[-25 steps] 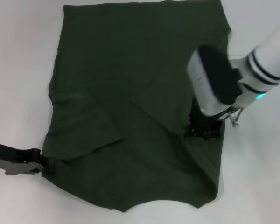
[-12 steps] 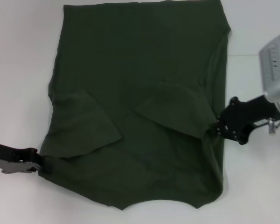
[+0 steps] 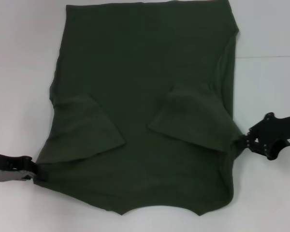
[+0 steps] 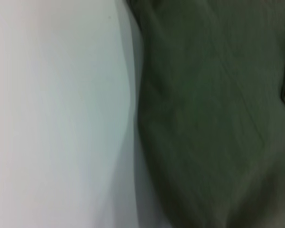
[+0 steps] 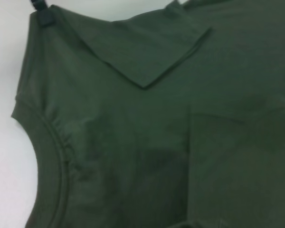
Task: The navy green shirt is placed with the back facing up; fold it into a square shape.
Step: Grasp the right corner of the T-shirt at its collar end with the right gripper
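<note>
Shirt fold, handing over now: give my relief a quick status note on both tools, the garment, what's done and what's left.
Left tool: at the near-left edge of the dark olive-green cotton T-shirt, gripping the cloth.
Right tool: at the shirt's right edge by the folded sleeve, gripping the cloth.
Shirt: spread flat on the white table, collar toward the robot.
Done: both short sleeves folded inward onto the body.
Left: fold the body into a square.
</note>
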{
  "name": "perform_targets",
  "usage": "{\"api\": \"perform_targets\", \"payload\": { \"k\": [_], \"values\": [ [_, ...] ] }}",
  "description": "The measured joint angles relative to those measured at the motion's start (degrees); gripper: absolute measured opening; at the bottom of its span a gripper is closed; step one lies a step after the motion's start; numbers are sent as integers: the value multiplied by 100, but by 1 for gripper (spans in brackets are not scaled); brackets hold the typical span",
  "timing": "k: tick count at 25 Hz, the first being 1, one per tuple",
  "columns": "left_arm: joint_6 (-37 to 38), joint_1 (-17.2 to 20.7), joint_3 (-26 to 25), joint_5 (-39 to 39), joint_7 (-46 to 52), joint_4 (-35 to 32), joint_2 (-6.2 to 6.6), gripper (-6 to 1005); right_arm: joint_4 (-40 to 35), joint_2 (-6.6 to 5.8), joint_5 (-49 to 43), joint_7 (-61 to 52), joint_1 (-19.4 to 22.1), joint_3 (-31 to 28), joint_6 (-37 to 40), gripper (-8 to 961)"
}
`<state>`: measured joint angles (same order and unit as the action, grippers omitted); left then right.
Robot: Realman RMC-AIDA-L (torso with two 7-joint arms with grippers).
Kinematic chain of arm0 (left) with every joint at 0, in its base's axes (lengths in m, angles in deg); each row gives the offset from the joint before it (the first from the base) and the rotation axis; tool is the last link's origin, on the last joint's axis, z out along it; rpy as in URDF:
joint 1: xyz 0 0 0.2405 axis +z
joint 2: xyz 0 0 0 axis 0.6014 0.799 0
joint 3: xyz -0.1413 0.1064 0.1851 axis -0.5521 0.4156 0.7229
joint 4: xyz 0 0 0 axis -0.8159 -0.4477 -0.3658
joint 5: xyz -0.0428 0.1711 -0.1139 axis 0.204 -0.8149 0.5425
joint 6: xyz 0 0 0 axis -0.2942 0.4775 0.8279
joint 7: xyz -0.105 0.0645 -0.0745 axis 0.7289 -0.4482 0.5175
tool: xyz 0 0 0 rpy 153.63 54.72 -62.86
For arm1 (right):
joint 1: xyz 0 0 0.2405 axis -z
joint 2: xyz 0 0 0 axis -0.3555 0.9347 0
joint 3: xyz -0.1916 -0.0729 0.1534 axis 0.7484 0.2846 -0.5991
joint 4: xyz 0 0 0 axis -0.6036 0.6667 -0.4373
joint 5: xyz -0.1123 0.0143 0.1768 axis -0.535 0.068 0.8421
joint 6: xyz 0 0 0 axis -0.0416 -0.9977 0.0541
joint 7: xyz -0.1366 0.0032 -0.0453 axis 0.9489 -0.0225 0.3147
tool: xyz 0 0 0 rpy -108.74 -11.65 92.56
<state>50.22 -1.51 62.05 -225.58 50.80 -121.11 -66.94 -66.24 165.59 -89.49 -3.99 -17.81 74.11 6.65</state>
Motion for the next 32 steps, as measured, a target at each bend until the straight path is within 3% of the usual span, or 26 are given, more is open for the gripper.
{"api": "perform_targets", "payload": {
  "k": [13,32],
  "values": [
    [22,56,-218,4,-150,-90,44,42,222,-199,20,100,301,-783,47,32],
    [28,158,-664,138,-297,-48,35,42,592,-258,215,702,611,-1514,87,32]
  ]
}}
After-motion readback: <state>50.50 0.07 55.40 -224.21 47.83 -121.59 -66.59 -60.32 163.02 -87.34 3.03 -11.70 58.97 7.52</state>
